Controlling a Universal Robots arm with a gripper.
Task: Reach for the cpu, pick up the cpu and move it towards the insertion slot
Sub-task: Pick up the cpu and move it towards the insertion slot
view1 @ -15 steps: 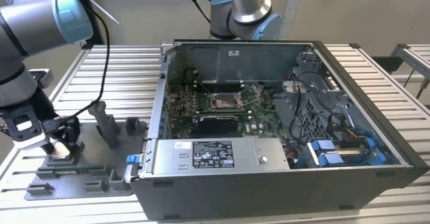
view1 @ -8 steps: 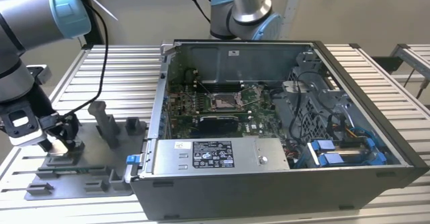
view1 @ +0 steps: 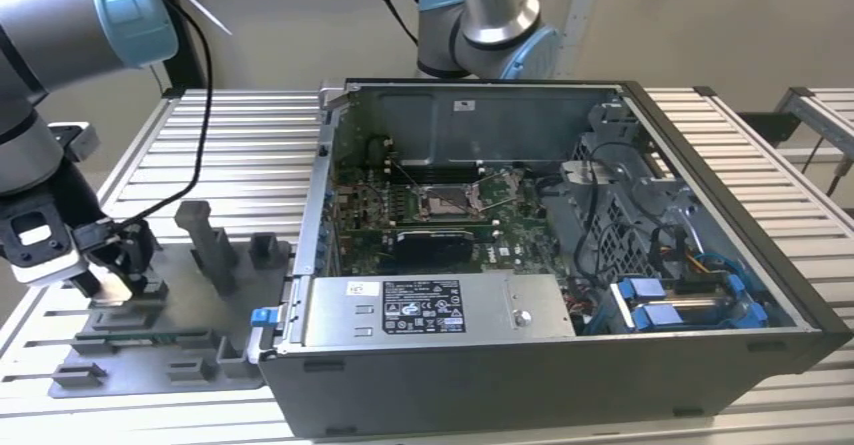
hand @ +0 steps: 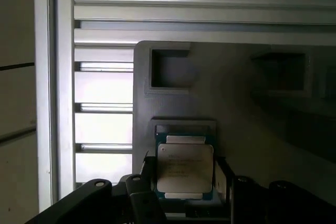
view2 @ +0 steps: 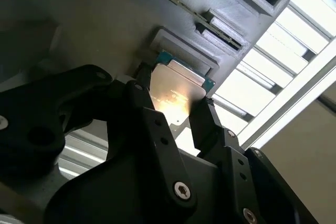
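Both wrist views look past the black gripper (view2: 171,99) at the cpu (hand: 185,167). It is a flat square with a dull silvery lid and a thin green rim, at the shallow nest of a matte grey tray (hand: 236,93). The jaws are clenched on it, one black finger (view2: 144,116) against each of two opposite edges (whether it has left the nest I cannot tell). The second wrist view adds the finger links, their screws and a glare on the lid. The first wrist view adds square pockets in the tray beyond the nest.

The exterior view places the gripper low at eight o'clock, over the tray on a ribbed metal table (view1: 227,155). Grey upright posts (view1: 207,240) and the wall of the open case (view1: 534,385) stand between it and the slot (view1: 445,203). The slot is a silver frame around a dark centre on a green board (view1: 374,215). It sits mid-picture, at two o'clock from the gripper and well apart from the cpu.
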